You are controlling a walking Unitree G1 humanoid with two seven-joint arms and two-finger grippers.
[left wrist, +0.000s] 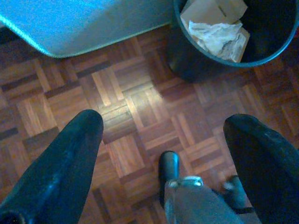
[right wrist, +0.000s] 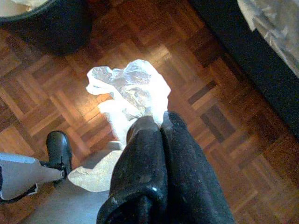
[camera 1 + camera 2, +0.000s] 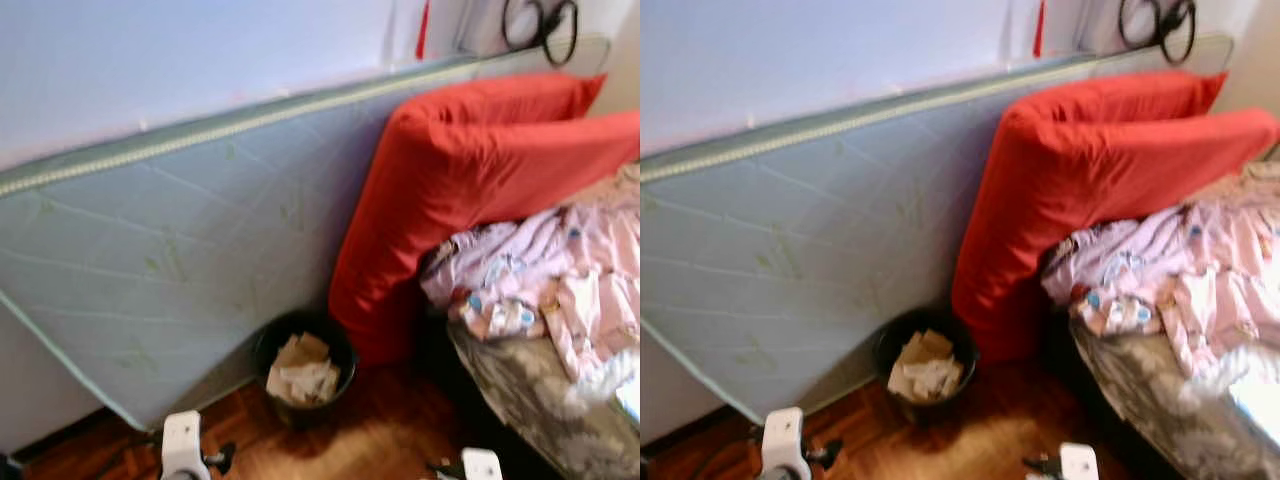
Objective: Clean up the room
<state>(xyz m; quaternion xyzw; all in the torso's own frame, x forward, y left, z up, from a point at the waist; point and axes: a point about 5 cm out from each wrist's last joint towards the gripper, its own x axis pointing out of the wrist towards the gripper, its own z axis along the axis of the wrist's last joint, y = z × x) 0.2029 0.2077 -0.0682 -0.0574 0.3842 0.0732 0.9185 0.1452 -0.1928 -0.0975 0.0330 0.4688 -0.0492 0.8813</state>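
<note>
My right gripper [image 2: 159,122] is shut on a crumpled white paper [image 2: 131,91], held low over the parquet floor. A black waste bin [image 3: 303,370] with crumpled paper and cardboard scraps [image 3: 303,372] inside stands on the floor at the foot of the red cushions. In the right wrist view the bin [image 2: 51,28] is a short way beyond the held paper. My left gripper [image 1: 166,123] hangs open above the floor with nothing between its fingers, and the bin [image 1: 210,60] is just ahead of it.
A pale grey-green mattress [image 3: 170,250] leans against the wall on the left. Two big red cushions [image 3: 470,170] lean against it on the right. A heap of pink clothes [image 3: 560,280] lies on a patterned bed [image 3: 540,400]. Black cables [image 3: 540,25] hang on the wall.
</note>
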